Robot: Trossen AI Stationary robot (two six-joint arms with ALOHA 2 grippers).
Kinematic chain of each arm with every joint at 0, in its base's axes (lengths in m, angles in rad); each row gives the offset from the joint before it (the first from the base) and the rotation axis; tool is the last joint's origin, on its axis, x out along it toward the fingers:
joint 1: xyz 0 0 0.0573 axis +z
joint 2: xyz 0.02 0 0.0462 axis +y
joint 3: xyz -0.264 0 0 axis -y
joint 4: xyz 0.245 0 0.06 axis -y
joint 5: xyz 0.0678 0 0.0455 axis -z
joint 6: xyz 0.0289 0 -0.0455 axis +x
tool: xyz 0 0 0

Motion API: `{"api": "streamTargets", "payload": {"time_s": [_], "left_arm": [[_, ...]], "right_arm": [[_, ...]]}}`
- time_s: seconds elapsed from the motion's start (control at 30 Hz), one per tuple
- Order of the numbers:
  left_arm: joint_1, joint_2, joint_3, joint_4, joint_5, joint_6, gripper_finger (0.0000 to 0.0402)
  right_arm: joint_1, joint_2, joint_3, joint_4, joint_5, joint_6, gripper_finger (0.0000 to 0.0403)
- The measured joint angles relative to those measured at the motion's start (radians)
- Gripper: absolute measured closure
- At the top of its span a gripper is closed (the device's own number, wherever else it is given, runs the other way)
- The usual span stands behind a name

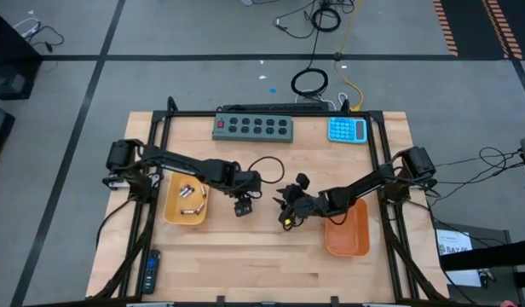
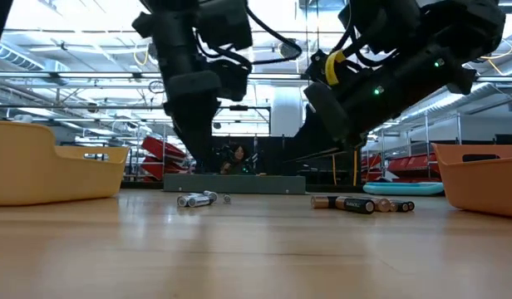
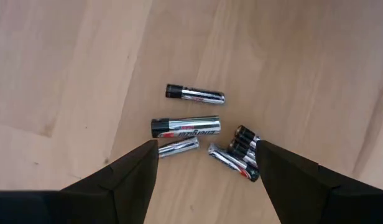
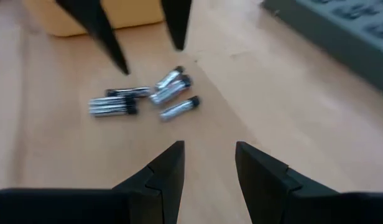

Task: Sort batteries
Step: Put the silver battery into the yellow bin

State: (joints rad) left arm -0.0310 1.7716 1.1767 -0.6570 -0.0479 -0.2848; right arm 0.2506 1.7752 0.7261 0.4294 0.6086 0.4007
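Several small silvery batteries with dark ends (image 3: 186,127) lie loose on the wooden table between the two trays; they also show as a cluster of batteries (image 4: 142,99) in the right wrist view. In the low view there are silvery cells (image 2: 198,199) and darker cells (image 2: 356,203). My left gripper (image 3: 204,168) hangs open just above the cluster, pointing steeply down, its fingers on either side and touching nothing. My right gripper (image 4: 210,163) is open, slanting down toward the same cluster from the right, with nothing in it. A few batteries (image 1: 189,198) lie in the yellow tray (image 1: 170,211).
An orange tray (image 1: 348,237) stands at the right. A grey power strip (image 1: 254,128) and a blue calculator (image 1: 346,130) lie along the far edge. A dark remote (image 1: 152,271) lies at the near left. The two grippers (image 1: 243,207) (image 1: 285,213) are close together mid-table.
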Motion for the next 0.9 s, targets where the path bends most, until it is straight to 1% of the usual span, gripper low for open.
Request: {"api": "streamTargets", "payload": {"time_s": [0.07, 0.27, 0.33, 0.4, 0.6, 0.8, 0.9], "left_arm": [[0.001, 0.02, 0.011, 0.006, 0.008, 0.017, 0.0123], [0.012, 0.073, 0.015, 0.011, 0.02, 0.042, 0.0123], [0.012, 0.086, 0.015, 0.025, 0.018, 0.13, 0.0123], [0.008, 0.091, 0.015, 0.029, -0.009, 0.225, 0.0123], [0.013, 0.09, 0.016, 0.027, -0.024, 0.344, 0.0123], [0.012, 0.09, 0.016, 0.028, -0.027, 0.521, 0.0124], [0.017, 0.09, 0.016, 0.028, -0.015, 0.601, 0.0132]], "right_arm": [[0.007, 0.0, 0.0, -0.003, 0.027, -0.018, 0.0269], [0.007, 0.0, 0.0, -0.003, 0.025, -0.024, 0.0269], [0.007, 0.0, 0.0, -0.003, 0.025, -0.027, 0.0269], [0.007, 0.0, 0.0, -0.004, 0.024, -0.027, 0.0269], [0.007, 0.0, 0.0, -0.013, 0.023, -0.027, 0.0269], [0.007, 0.0, 0.0, -0.013, 0.023, -0.027, 0.0269], [0.007, 0.0, 0.0, -0.013, 0.023, -0.026, 0.0269]]}}
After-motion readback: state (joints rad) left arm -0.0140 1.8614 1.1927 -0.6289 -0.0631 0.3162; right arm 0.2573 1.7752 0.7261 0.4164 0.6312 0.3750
